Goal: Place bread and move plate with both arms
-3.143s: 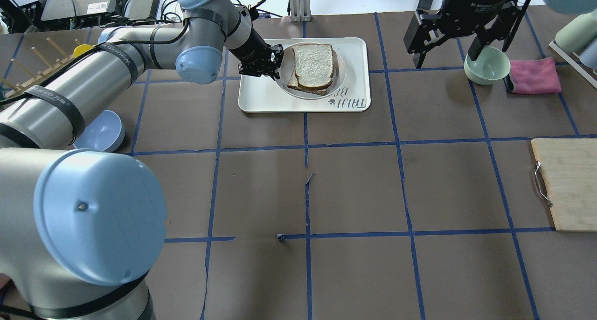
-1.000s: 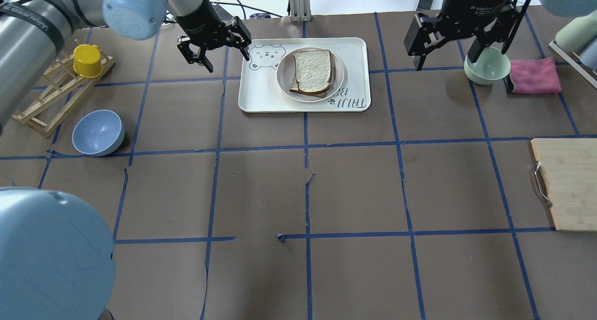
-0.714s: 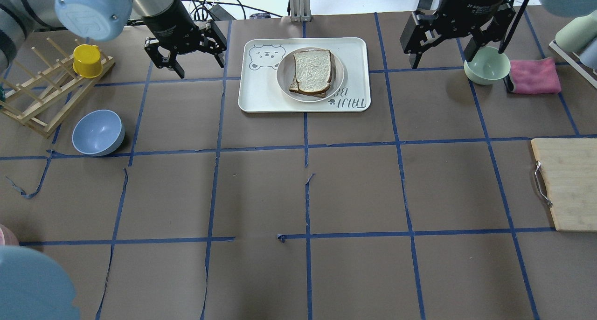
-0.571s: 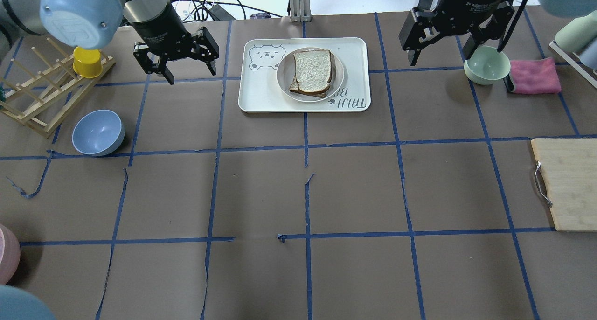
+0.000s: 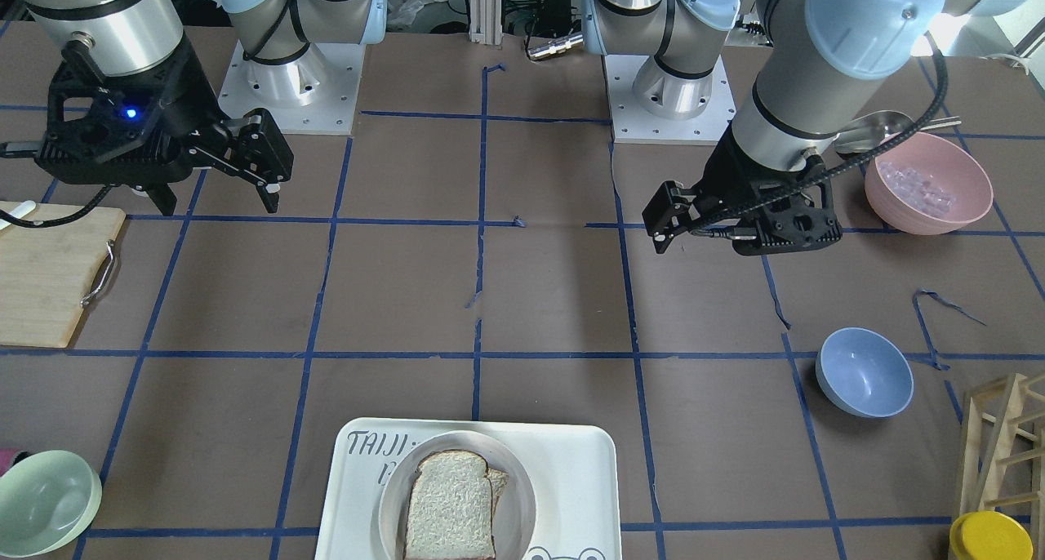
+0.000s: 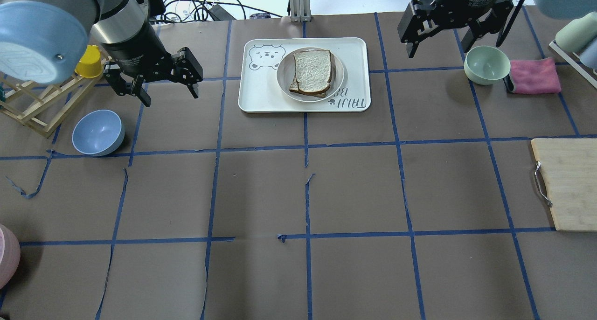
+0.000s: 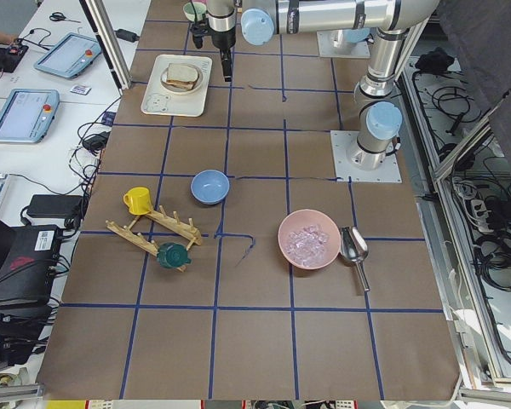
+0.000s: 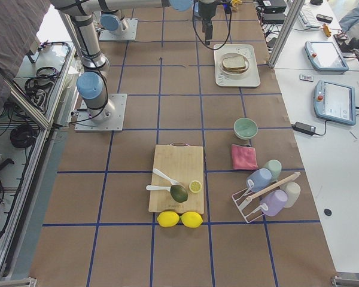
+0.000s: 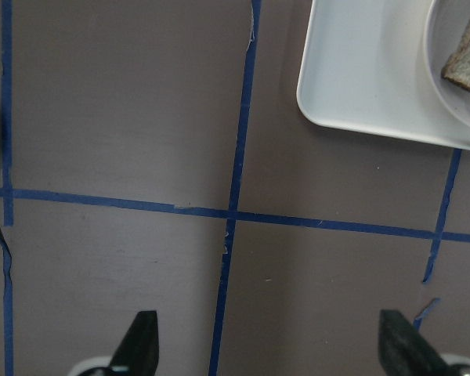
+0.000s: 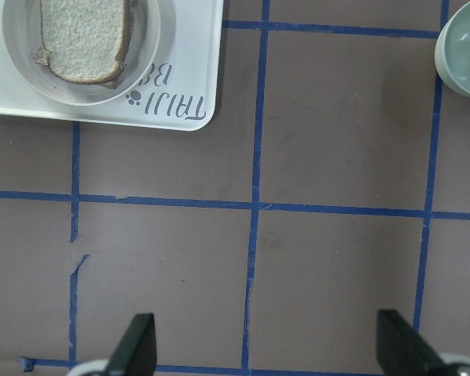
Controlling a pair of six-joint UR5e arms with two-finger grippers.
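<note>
The bread [image 6: 313,69] lies on top of a smaller slice on the round cream plate [image 6: 282,75], which sits on the white tray [image 6: 261,98]. My left gripper [image 6: 170,96] is open and empty above the bare table, well left of the tray. Its wrist view shows its open fingertips [image 9: 139,345], the tray corner [image 9: 360,78] and the plate's edge [image 9: 446,47]. My right gripper [image 6: 437,50] is open and empty, up high between the tray and the green bowl. Its wrist view shows the bread [image 10: 82,35] on the plate [image 10: 153,59].
A pale green bowl [image 6: 486,64] and a pink cloth [image 6: 534,75] sit right of the tray. A blue bowl [image 6: 98,132], a wooden rack [image 6: 32,105] and a yellow cup [image 6: 88,63] are at the left. A cutting board [image 6: 566,184] lies at the right edge.
My left gripper has let go at the plate and swung left and nearer, away from the tray, now open. My right gripper has shifted slightly back and left. Bread and plate have moved down slightly onto the tray.
</note>
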